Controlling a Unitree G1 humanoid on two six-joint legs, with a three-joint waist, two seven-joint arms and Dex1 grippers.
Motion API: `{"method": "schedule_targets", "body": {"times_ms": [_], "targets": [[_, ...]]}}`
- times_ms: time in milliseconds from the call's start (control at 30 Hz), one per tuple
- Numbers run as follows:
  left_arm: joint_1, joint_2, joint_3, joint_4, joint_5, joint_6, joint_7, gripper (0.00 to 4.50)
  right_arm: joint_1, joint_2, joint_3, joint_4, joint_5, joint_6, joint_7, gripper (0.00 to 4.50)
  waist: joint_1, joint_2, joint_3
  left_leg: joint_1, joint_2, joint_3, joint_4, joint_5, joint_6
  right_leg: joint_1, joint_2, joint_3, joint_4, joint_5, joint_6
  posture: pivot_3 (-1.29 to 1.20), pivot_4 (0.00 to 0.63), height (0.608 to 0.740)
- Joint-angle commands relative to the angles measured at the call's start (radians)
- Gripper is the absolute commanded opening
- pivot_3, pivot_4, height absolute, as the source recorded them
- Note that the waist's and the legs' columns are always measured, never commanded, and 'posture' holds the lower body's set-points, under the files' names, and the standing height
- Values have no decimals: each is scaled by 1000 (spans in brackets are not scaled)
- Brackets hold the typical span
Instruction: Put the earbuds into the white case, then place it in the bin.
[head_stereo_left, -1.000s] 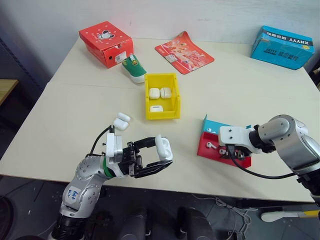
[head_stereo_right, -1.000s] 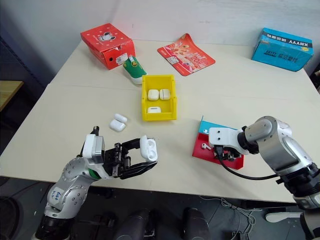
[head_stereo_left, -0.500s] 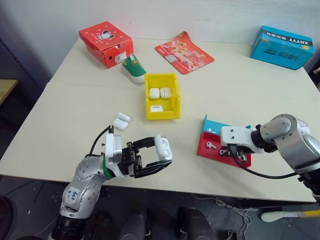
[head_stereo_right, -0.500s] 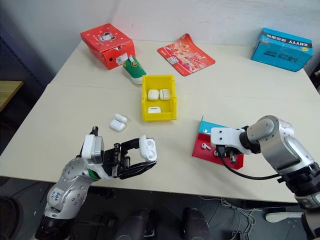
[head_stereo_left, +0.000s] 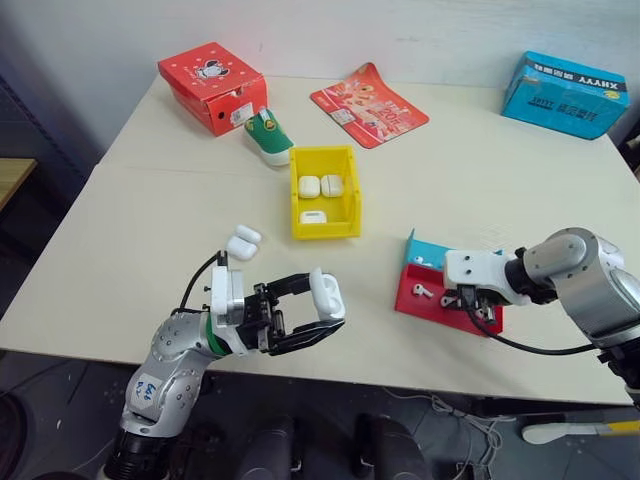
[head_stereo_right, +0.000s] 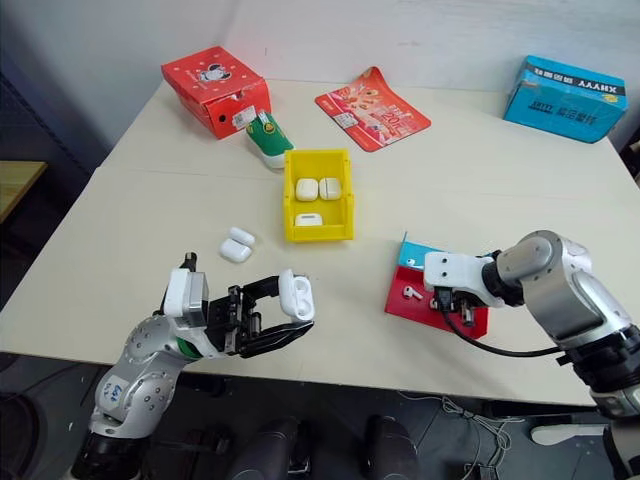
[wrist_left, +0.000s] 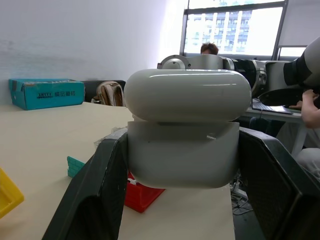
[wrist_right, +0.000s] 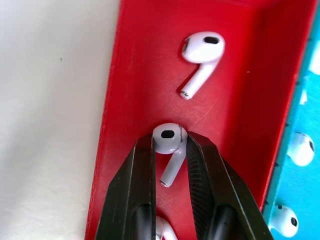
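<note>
**Ana:** Pale beige tabletop (head_stereo_left: 180, 190), white wall behind it. How many cases do you count?

**Ben:** Five small glossy white rounded cases. Three lie in the small bright yellow open-top plastic bin (head_stereo_left: 324, 235) mid-table, one sits open on the bare table (head_stereo_left: 243, 242) near its left side, and one white case (head_stereo_left: 327, 294), lid hinged up, is clamped between the left gripper (head_stereo_left: 318, 313)'s black fingers, off the table at the near edge.

**Ana:** And the earbuds?

**Ben:** In the red-and-blue plastic tray (wrist_right: 130, 75), the right wrist view shows two whole tiny white earbuds: one lying loose (wrist_right: 201, 55), one (wrist_right: 169, 145) pinched between the right gripper (wrist_right: 170, 147)'s nearly closed fingers, resting on the red floor. Another is half hidden beneath the fingers, and more are cut off at the blue side.

**Ana:** Room to move?

**Ben:** Open table lies between tray and bin. The tray sits close to the near edge.
</note>
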Motion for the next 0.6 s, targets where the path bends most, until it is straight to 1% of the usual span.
{"method": "schedule_targets", "body": {"times_ms": [33,100,133,200,267,333,367,400,433,500,600], "targets": [[-38,0,15,-45,-116,52,-28,2820,27,-12,-225,-66,236,50,81,444,1,1,0,0,0,0,0,1,2,0,0,0,0,0,0,0,150,740],[-78,10,22,-29,-145,80,-49,2820,67,35,-381,-124,425,94,107,444,3,1,0,-1,0,-2,0,1,3,0,0,-1,-1,0,0,0,150,740],[-93,20,22,-21,-151,92,-63,2820,78,58,-432,-145,490,110,100,444,3,0,0,-1,0,-3,0,2,4,0,0,-2,-1,0,0,0,150,740],[-162,38,29,40,-176,124,-118,2820,109,126,-513,-221,632,215,27,444,2,0,0,-1,0,-3,0,2,4,1,0,-2,-1,0,0,0,150,740],[-200,41,40,77,-197,141,-140,2820,131,163,-549,-276,715,262,-22,444,1,0,0,-1,0,-3,0,2,4,1,0,-2,-1,0,0,0,150,740],[-258,29,37,122,-209,153,-176,2820,112,353,-624,-333,873,211,-192,444,-4,-1,1,-1,0,-2,0,2,4,1,0,-2,-1,0,0,0,150,740],[-278,25,34,138,-210,159,-190,2820,105,418,-647,-355,935,201,-253,444,-5,-1,1,-1,0,-2,-1,2,4,1,1,-2,0,0,0,0,150,740],[-292,21,34,152,-210,163,-203,2820,101,456,-654,-373,978,207,-296,444,-5,0,1,-1,0,-2,-1,3,4,0,1,-2,0,0,0,0,150,740],[-316,7,31,176,-211,168,-212,2820,91,522,-631,-400,984,164,-332,444,-4,0,1,-1,0,-2,-1,3,4,0,1,-2,1,0,0,0,150,740],[-348,-14,32,207,-218,178,-223,2820,77,596,-596,-433,987,107,-388,444,-3,0,1,-1,0,-2,-2,3,4,-1,1,-2,3,0,0,0,150,740],[-380,-44,45,228,-229,202,-213,2820,66,620,-522,-463,960,43,-370,444,-1,0,1,-1,-1,-2,-2,3,5,-1,1,-2,6,0,0,0,150,740]]}}
